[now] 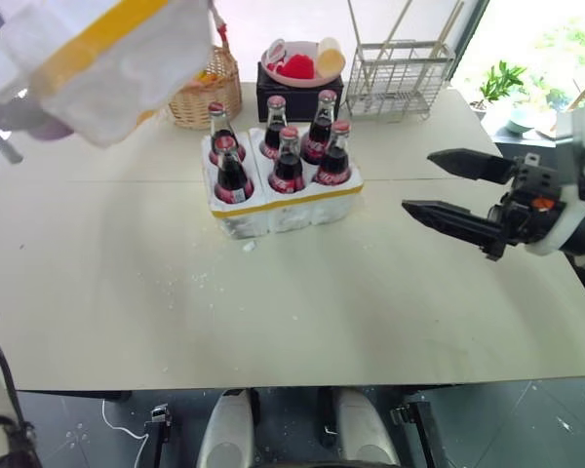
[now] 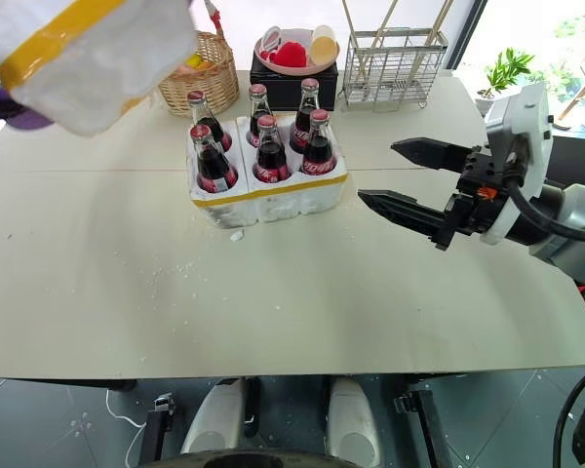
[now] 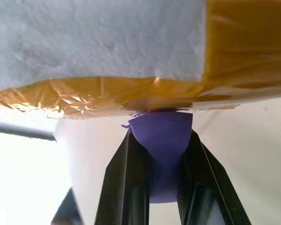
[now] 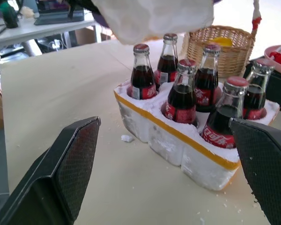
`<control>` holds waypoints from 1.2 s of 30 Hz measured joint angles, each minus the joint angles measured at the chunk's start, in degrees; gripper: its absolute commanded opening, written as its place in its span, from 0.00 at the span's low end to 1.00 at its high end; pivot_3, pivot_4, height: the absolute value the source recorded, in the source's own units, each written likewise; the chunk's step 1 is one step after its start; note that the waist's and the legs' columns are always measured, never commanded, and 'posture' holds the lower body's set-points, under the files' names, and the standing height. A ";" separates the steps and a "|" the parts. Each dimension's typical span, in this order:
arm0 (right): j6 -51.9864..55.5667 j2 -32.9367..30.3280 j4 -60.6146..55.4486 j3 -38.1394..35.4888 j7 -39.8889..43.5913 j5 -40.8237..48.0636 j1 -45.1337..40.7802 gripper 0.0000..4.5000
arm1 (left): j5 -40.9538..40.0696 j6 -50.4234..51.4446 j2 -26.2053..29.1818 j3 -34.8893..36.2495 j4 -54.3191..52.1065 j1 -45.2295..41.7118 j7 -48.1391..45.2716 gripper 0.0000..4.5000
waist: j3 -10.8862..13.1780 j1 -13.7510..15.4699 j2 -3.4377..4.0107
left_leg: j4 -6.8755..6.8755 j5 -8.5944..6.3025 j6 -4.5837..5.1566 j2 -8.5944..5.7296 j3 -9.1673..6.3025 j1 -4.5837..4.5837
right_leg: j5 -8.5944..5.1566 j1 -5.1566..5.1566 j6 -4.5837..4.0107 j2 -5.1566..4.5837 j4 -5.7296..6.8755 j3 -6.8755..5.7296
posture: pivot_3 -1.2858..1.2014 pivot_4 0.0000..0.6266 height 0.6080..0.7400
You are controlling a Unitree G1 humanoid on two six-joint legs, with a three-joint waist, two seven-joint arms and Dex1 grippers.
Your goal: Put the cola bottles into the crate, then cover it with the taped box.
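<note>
The left tool (image 3: 161, 187) is pinched on a purple tab under the taped box (image 1: 107, 58), lifted far left of the crate (image 1: 288, 200) holding six cola bottles (image 1: 289, 161). Foam looks light, crumbly; that grip seems precarious. The right tool (image 1: 439, 185) stands apart.

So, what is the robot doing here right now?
All six cola bottles stand in the wells of the crate on the table. The left gripper is shut on a purple tab under the taped box and holds the box in the air, up and to the left of the crate. The right gripper is open and hangs beside the crate, holding nothing. The crate is not covered yet.
</note>
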 measured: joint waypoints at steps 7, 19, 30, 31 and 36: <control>-0.57 2.41 0.35 1.31 -1.88 0.06 -1.54 1.00 | 6.66 -4.15 -3.19 -2.38 -26.21 10.67 16.17 0.05 | 0.00 -0.26 0.00 | -0.01 0.00 0.01 -0.05 0.07 0.10 | 0.07 0.02 0.11 0.02 0.03 0.23 | 0.52 0.24 1.00; -0.96 4.28 2.51 3.35 -2.78 -0.85 -2.18 1.00 | 19.88 11.26 -7.75 -4.63 -63.70 25.46 21.94 0.05 | 0.00 -0.12 0.01 | 0.02 0.01 0.01 -0.07 0.17 0.21 | 0.09 0.03 0.15 0.06 0.12 0.41 | 0.52 0.24 1.00; -1.65 6.28 2.44 3.39 -4.76 -1.44 -2.08 1.00 | 26.80 14.62 -8.02 -6.33 -71.86 35.01 21.14 0.34 | -0.01 -0.08 0.01 | 0.03 0.01 0.01 -0.07 0.16 0.24 | 0.09 0.06 0.15 0.06 0.11 0.43 | 0.52 0.24 1.00; -1.65 6.44 2.44 3.39 -5.04 -1.44 -2.08 1.00 | 26.88 14.78 -8.14 -6.32 -72.16 35.75 21.13 0.45 | -0.01 -0.09 0.01 | 0.03 0.01 0.01 -0.07 0.16 0.24 | 0.09 0.07 0.15 0.07 0.11 0.43 | 0.52 0.24 1.00; -1.66 6.46 2.45 3.39 -5.55 -1.48 -2.02 1.00 | 26.68 16.07 -8.13 -6.13 -74.78 41.36 20.25 0.90 | -0.01 -0.05 0.01 | 0.03 0.01 0.01 -0.08 0.16 0.23 | 0.09 0.08 0.15 0.05 0.10 0.44 | 0.52 0.24 1.00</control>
